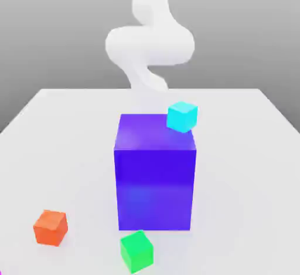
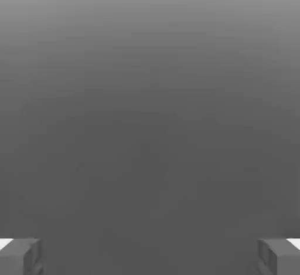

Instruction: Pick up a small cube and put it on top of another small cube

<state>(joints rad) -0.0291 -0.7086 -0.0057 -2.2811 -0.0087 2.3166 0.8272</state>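
- Gripper [image 2: 150, 256] spread wide, grasping nothing.
- Green cube [image 1: 137, 251] resting near big blue-violet block [image 1: 155, 174].
- Orange cube [image 1: 50, 227] off toward exterior view's left.
- Cyan cube [image 1: 182, 116] on top of block.

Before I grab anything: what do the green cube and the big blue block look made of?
Green cube: smooth, matte, plastic-like, with flat even colour and no texture. Big blue block: slightly glossy, with a soft paler sheen low on its front face. Both are simulator renders, so true material stays open.
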